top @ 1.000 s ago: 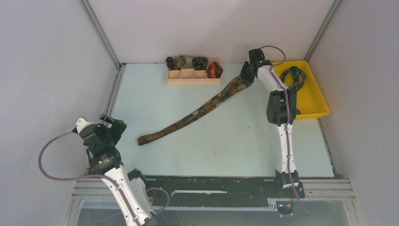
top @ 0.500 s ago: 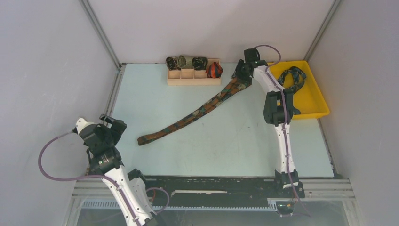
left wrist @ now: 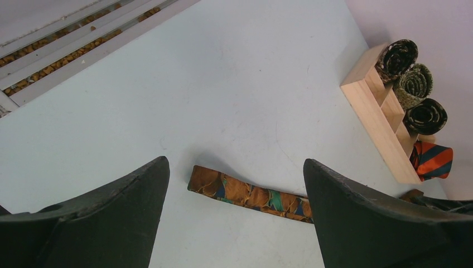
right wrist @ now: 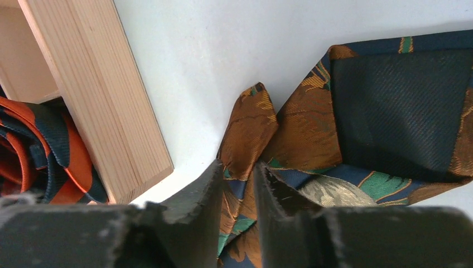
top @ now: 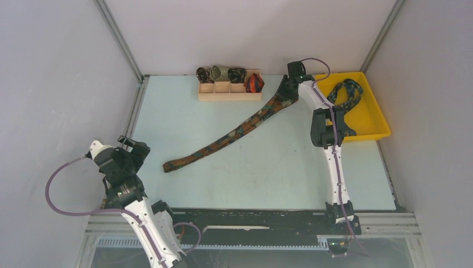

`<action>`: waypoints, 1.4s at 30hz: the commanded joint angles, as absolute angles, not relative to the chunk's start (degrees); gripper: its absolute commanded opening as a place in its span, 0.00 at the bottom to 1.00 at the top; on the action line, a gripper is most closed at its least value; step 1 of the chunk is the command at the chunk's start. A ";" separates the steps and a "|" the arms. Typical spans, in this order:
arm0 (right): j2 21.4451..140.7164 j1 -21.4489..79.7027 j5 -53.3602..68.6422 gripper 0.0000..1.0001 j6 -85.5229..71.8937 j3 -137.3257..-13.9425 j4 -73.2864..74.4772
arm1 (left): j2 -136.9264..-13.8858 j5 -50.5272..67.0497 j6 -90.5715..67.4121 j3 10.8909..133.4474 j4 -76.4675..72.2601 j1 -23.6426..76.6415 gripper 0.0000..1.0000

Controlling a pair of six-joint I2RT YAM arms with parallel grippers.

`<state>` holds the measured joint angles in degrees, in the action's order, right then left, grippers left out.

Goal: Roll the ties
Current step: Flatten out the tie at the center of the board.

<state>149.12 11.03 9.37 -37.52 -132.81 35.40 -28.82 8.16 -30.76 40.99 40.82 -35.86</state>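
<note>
The brown-orange-green tie lies across the bench, its narrow tip toward 8 o'clock and its wide end toward 1 o'clock beside the wooden box. It looks soft, light and slippery, and would likely buckle if pushed, so grip an end. The right end effector, arm stretched far out, is nearly closed, pinching the wide end. The left end effector hovers wide open and empty near 8 o'clock.

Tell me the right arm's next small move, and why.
Probably turn the pinched wide end back over the tie to start the roll. The right gripper is shut on that end beside the wooden box, the tie lies stretched flat, and the left gripper hangs open, holding nothing.
</note>
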 commanded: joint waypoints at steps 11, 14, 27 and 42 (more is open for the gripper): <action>148.06 11.58 9.93 0.00 -37.51 -136.40 33.90 | -27.92 8.86 -29.17 40.96 38.71 -36.04 0.96; 144.19 11.98 9.25 0.00 -36.75 -132.94 32.61 | -27.81 8.75 -29.05 41.00 38.83 -36.18 0.96; 130.84 11.86 5.02 0.00 -37.01 -111.90 24.28 | -27.85 8.87 -28.83 41.12 38.78 -36.71 0.96; 134.94 9.48 6.39 0.07 -41.12 -109.11 21.88 | -28.47 8.95 -28.77 41.13 38.82 -36.84 0.96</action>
